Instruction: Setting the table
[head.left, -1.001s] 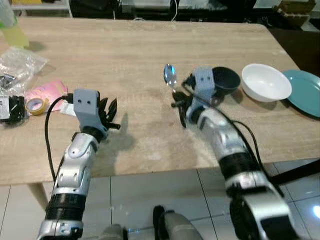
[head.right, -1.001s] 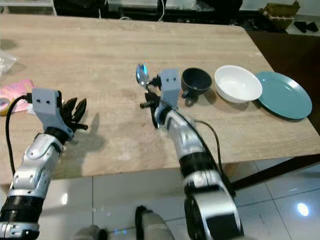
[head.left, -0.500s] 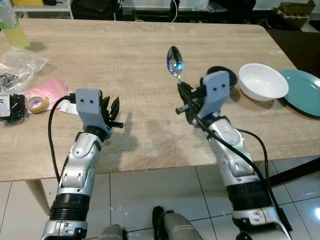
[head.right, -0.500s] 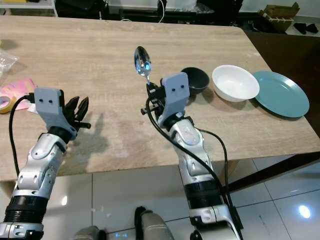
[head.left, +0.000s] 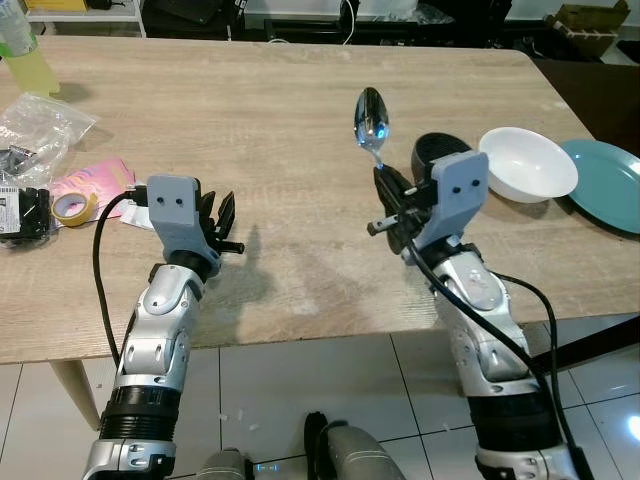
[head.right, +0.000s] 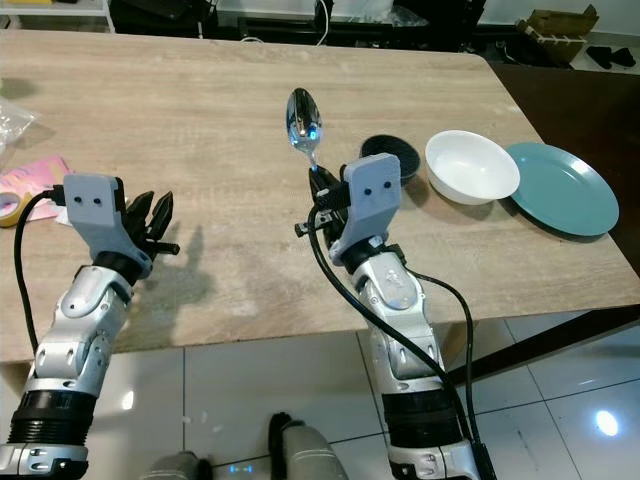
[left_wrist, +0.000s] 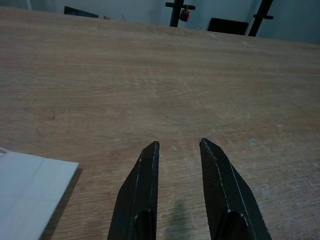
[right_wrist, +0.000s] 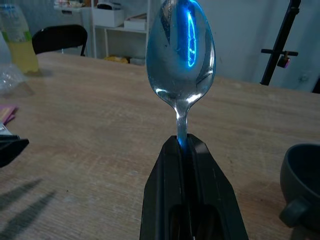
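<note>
Nearest to me, my right gripper (head.right: 322, 190) has its two black fingers pressed together on the handle of the spoon (head.right: 304, 128). The spoon stands almost upright above the table (head.left: 260, 120), its bowl on top, lifted clear of the wood. I judge it is held this way so I can carry it over the crockery without knocking anything, and then lay it down beside a dish.

My left gripper (head.left: 222, 222) hovers low over the front part of the table with its fingers (left_wrist: 142, 190) spread a little apart and nothing between them. I think it only waits there, out of the way of the right arm. A white sheet (left_wrist: 30, 192) lies just beside it on the wood.

Just behind the right gripper stands a dark cup (head.right: 392, 157). To its right come a white bowl (head.right: 471, 166) and then a teal plate (head.right: 560, 187), in one row near the right end of the table. This looks like the place setting where the spoon should go.

The table is light wood with a matt grain, so I expect the spoon will not slide much on it. At the far left lie a plastic bag (head.left: 40, 125), a roll of tape (head.left: 72, 210) on something pink, and a yellow bottle (head.left: 25, 60). The floor under me is pale glossy tile, and behind the table the room is dark, with shelves I cannot make out well.
</note>
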